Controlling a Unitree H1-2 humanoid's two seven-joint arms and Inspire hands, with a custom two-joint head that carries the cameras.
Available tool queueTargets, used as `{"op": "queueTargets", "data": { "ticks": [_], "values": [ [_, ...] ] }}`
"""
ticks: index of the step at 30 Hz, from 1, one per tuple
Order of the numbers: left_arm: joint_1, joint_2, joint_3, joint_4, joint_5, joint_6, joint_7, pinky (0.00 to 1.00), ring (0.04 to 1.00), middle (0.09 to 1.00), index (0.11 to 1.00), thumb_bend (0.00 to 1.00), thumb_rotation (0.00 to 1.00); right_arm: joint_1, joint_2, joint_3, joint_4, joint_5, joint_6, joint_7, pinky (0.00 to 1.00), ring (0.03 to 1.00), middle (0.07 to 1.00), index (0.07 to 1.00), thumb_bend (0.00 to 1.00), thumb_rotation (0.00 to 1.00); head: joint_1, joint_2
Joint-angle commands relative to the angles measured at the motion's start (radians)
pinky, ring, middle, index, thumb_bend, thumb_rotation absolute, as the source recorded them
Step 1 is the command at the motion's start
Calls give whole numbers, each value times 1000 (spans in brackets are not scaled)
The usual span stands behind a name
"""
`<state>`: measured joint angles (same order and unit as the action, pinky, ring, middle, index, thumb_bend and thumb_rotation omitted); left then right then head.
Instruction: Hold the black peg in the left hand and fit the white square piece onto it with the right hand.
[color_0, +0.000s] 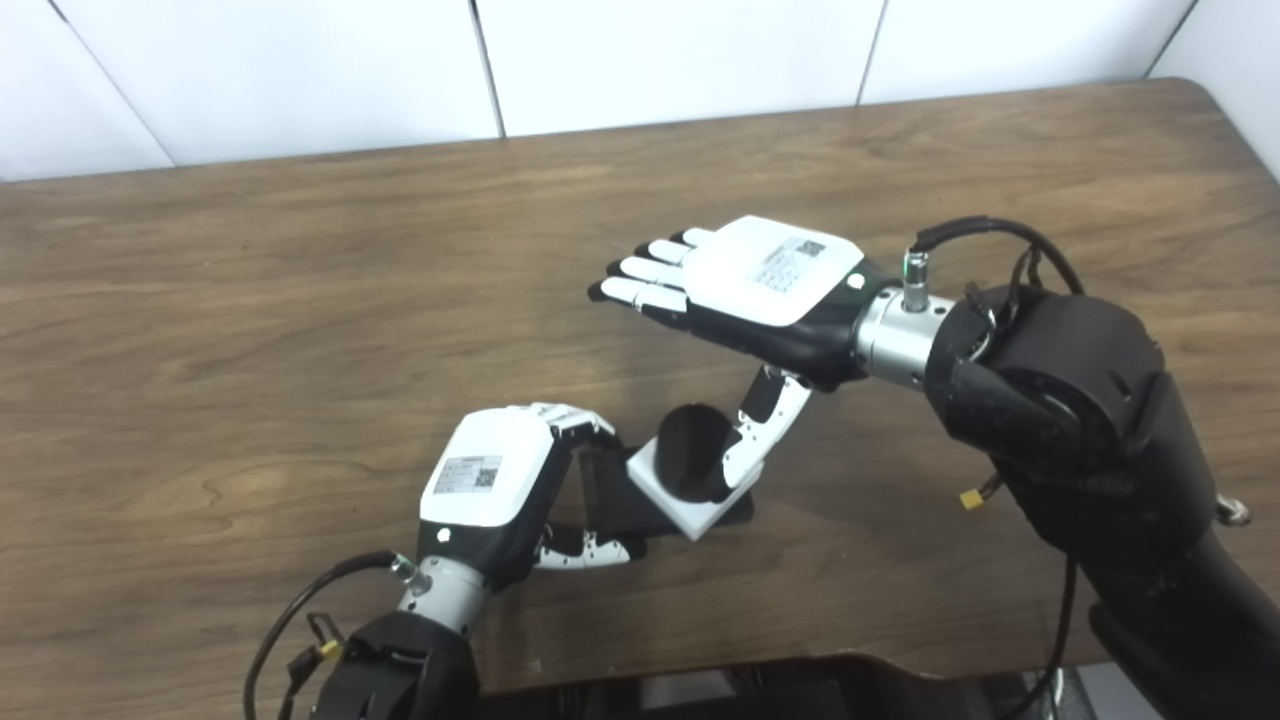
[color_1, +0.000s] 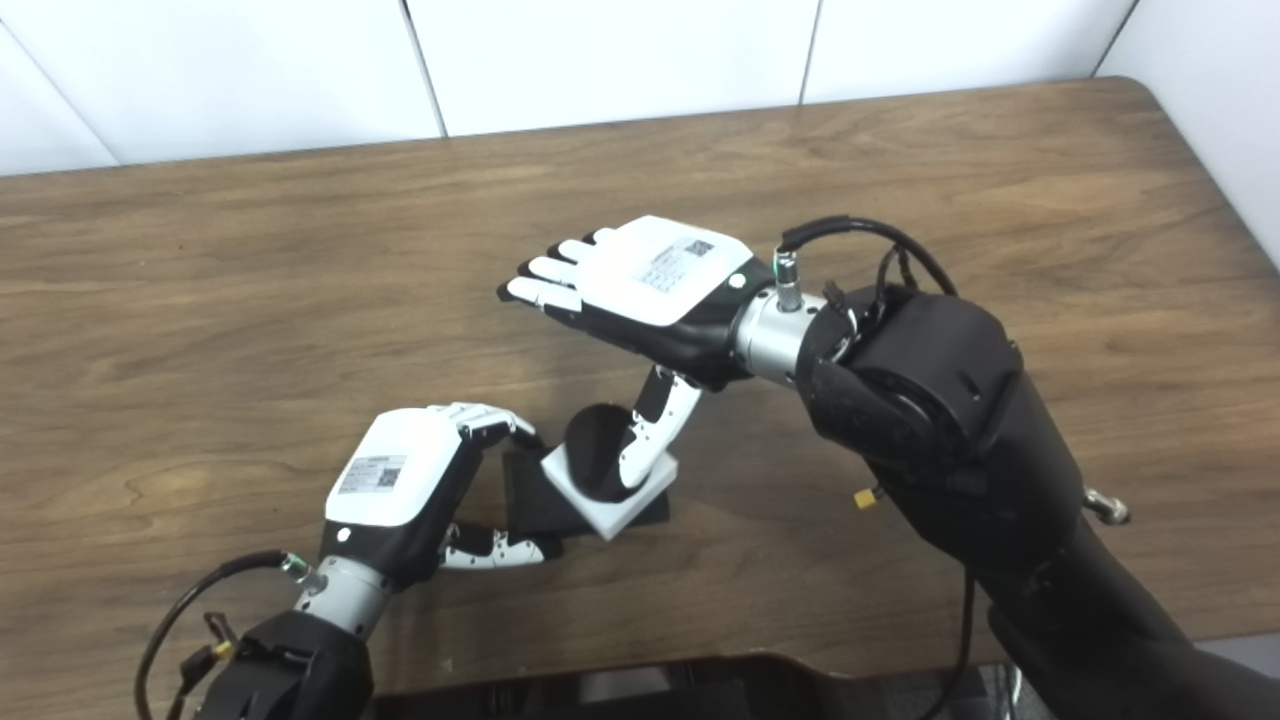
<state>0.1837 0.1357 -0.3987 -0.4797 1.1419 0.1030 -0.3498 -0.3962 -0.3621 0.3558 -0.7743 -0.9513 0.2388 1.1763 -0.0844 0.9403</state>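
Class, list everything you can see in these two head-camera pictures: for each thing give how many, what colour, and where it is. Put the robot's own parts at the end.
table: one, brown wood grain, fills most of both views.
wall panels: several, white, behind the table's far edge.
black peg: one, black, round, rising from a flat black base near the table's front middle.
white square piece: one, white, sitting around the peg, tilted.
left hand: one, white and black, at the front left, fingers closed on the black base.
right hand: one, white and black, above the peg, fingers stretched out flat, thumb reaching down against the peg and white piece.
arms: two, black with silver wrists and cables, entering from the bottom edge.
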Motion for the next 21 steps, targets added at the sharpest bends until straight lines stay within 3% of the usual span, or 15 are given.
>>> {"op": "queueTargets", "data": {
  "ticks": [1,3,13,16,17,19,21],
  "values": [
    [8,-18,7,-7,39,1,52,788,792,802,846,974,532,-26,2,-20,-27,-8,19,39,999,1000,1000,989,1000,526,-1,1],
    [17,-34,13,-2,41,3,85,815,818,840,903,995,621,-24,2,-23,-24,-6,19,37,995,1000,999,991,1000,531,0,1],
    [19,-42,43,35,-18,-4,188,888,890,942,999,1000,719,-4,0,-60,3,28,24,-5,969,1000,979,977,1000,556,13,-15],
    [17,-48,67,11,-85,10,176,906,911,969,1000,1000,728,2,7,-104,10,101,86,-7,968,1000,980,983,989,635,16,-24],
    [18,-51,77,-5,-111,18,167,898,915,975,1000,1000,739,6,12,-125,10,133,119,-9,969,1000,984,989,942,708,16,-24],
    [21,-61,107,-35,-186,36,160,887,918,975,1000,1000,749,30,36,-174,12,198,177,-49,939,1000,978,984,877,804,17,-35],
    [30,-84,156,-79,-325,83,146,879,937,985,1000,1000,761,93,90,-247,18,266,219,-128,887,990,965,973,817,906,24,-37]
  ]
}}
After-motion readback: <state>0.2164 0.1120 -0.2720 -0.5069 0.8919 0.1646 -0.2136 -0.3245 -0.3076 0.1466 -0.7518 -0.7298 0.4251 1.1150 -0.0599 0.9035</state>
